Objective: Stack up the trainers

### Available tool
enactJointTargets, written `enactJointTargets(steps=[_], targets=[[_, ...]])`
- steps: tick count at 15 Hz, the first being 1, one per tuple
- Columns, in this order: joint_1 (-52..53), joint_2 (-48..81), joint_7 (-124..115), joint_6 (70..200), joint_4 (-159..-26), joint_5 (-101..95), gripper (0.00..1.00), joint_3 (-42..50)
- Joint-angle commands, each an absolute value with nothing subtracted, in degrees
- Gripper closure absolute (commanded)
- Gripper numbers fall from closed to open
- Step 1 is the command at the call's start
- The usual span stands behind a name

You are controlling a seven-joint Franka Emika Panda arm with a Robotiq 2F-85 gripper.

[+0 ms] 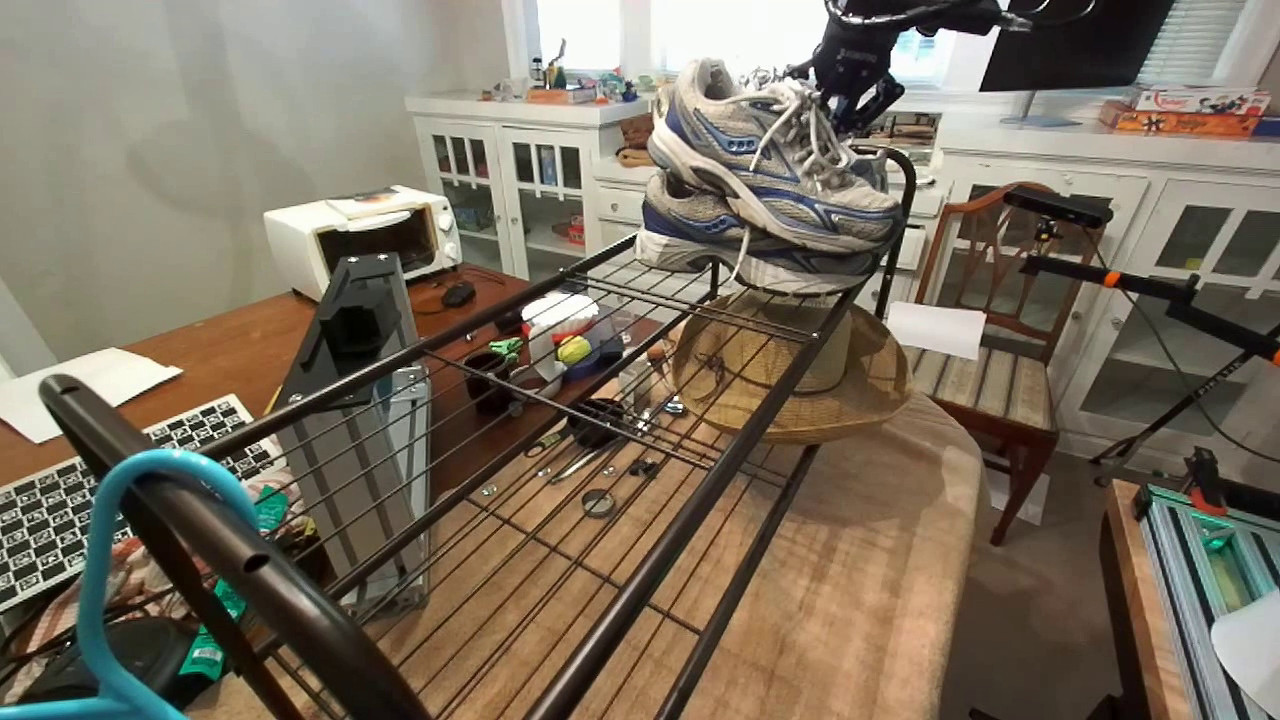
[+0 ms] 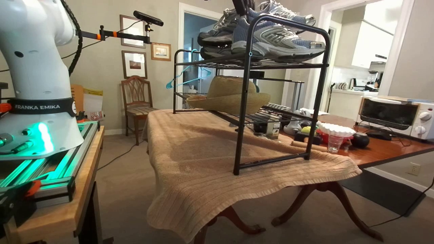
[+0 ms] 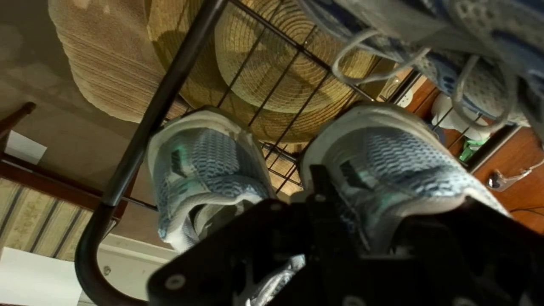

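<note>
Two white and blue trainers are piled on the rack in an exterior view, the upper trainer [image 1: 725, 115] resting on the lower trainer [image 1: 680, 222]. Beside that pile are two blue mesh trainers. In an exterior view one lies on the wires, a lower blue trainer [image 2: 276, 38], and an upper blue trainer [image 2: 288, 13] shows above it, partly cut off. The wrist view has both heels, a left heel [image 3: 216, 157] and a larger right heel [image 3: 395, 148]. My gripper [image 3: 325, 187] is shut on the right trainer's side wall; one finger shows outside, the other is hidden.
The black wire rack [image 1: 680, 520] has a raised end bar [image 2: 323, 32] close beside the trainers. A straw hat [image 2: 230, 96] is under its top shelf. A blue hanger [image 1: 100, 560] hooks over the near end. A toaster oven [image 1: 430, 220] stands on the table.
</note>
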State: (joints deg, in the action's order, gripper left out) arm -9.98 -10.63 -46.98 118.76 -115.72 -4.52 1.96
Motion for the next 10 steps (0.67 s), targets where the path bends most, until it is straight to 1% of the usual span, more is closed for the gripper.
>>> enactJointTargets(steps=[1,10], targets=[[-9.31,-8.79,-45.37,115.56,-113.87,-6.37,0.97,2.34],[-8.88,-5.03,-43.41,114.91,-114.74,-10.10,0.97,2.76]])
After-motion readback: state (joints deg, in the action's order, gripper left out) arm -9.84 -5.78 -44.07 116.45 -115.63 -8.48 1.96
